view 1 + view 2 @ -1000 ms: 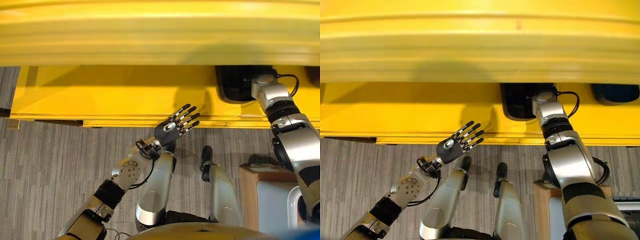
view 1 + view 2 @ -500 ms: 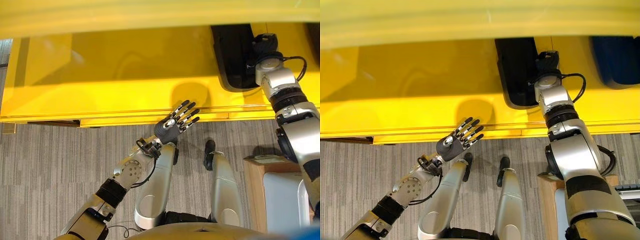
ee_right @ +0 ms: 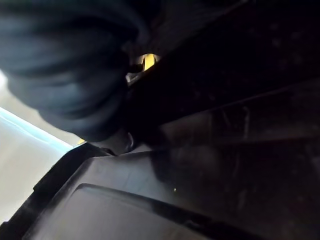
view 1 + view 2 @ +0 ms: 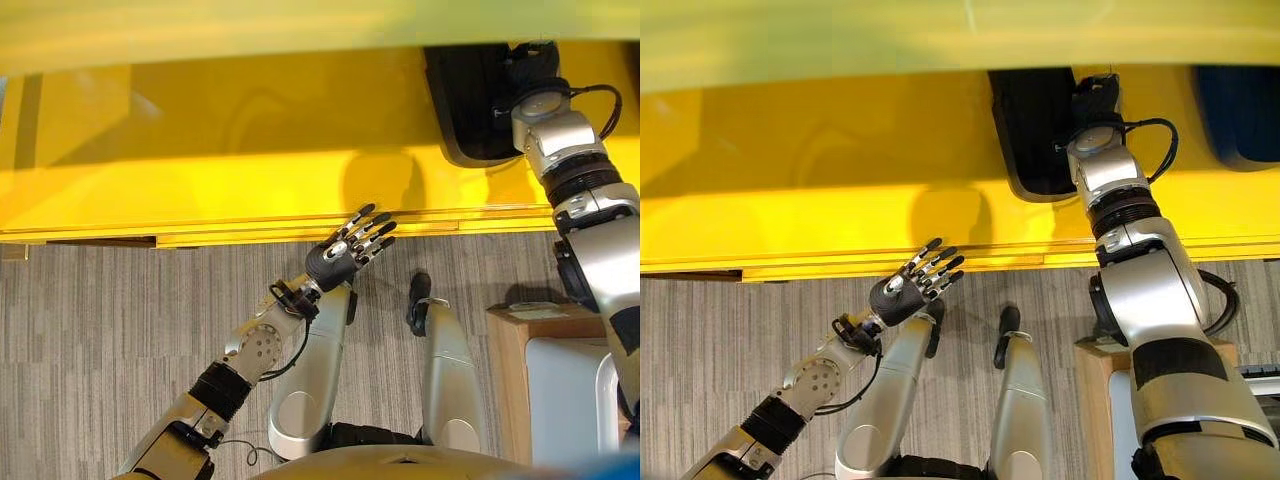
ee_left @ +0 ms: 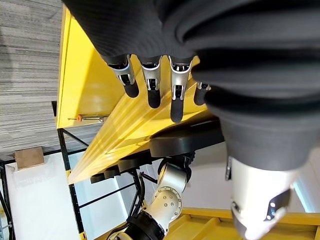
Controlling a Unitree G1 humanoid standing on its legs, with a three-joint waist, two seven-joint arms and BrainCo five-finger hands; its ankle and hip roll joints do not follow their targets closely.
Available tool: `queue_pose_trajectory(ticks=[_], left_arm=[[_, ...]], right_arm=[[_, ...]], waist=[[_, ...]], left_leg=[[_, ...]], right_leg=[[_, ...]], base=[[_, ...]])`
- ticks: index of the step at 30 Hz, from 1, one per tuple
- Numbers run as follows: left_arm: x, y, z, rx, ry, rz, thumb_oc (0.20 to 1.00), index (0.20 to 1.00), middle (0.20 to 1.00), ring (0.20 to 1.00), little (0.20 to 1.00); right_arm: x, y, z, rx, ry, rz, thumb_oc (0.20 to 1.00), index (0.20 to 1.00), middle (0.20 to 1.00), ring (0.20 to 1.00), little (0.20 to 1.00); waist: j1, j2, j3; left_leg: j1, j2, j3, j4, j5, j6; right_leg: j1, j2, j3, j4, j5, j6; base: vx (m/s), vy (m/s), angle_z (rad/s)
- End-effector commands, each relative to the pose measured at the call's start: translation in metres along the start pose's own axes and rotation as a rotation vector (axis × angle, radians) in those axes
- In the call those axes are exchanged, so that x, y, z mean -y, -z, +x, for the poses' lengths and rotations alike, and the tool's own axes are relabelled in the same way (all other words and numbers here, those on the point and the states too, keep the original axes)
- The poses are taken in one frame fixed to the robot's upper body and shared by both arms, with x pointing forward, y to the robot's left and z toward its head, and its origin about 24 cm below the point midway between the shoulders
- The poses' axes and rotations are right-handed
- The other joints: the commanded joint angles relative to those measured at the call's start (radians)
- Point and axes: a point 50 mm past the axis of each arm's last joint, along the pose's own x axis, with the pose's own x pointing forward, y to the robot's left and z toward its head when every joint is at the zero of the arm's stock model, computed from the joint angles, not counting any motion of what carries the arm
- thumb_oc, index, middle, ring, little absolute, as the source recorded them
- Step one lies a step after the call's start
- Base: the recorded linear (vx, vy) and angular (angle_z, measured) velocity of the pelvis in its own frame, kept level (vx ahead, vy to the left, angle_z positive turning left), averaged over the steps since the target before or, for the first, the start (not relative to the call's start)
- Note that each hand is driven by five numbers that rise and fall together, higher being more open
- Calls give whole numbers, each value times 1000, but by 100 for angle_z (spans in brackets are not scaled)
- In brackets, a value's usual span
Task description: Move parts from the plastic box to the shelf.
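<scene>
Black part [image 4: 1032, 130] is seen lying on yellow shelf [image 4: 820, 190], right hand [image 4: 1095, 95] placed against it, finger state not discernible. Left hand [image 4: 905, 290] is held open before the shelf edge.

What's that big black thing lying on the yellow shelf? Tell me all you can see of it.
The black part is a dark, matte piece that looks like moulded plastic, with rounded corners and a raised rim. It lies flat on the yellow shelf, its far end hidden under the level above. The right hand reaches in at its right edge; its fingers are hidden.
</scene>
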Motion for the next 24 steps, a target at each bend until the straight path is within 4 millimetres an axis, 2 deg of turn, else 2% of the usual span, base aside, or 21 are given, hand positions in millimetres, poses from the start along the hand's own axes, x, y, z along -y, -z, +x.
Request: queue_pose_trajectory(ticks=[1,7,17,24], left_arm=[[20,-3,2,53,92,-12,1000,1000,1000,1000,1000],[24,-5,3,56,87,-10,1000,1000,1000,1000,1000],[25,0,2,56,94,-36,1000,1000,1000,1000,1000],[26,3,2,73,98,-52,1000,1000,1000,1000,1000]], right_arm=[[-4,0,0,-15,-15,-45,200,200,200,200,200],[-1,-17,0,18,25,-18,200,200,200,200,200],[2,-25,0,-12,38,81,200,200,200,200,200],[0,-28,-1,14,59,77,200,200,200,200,200]], waist=[[50,17,-18],[58,14,-18],[58,23,-18],[56,38,-18]], left_leg=[[28,45,10,-77,-12,-11],[7,47,4,-69,-12,-14],[-25,47,13,-46,-22,-15],[-38,46,21,-45,-20,-13]], right_leg=[[23,-1,-27,108,-55,-5],[10,-3,-36,118,-62,-8],[-23,-8,-39,138,-68,-12],[-44,-11,-35,150,-69,-13]], base=[[0,0,0],[0,0,0],[5,19,1],[1,43,-2]])
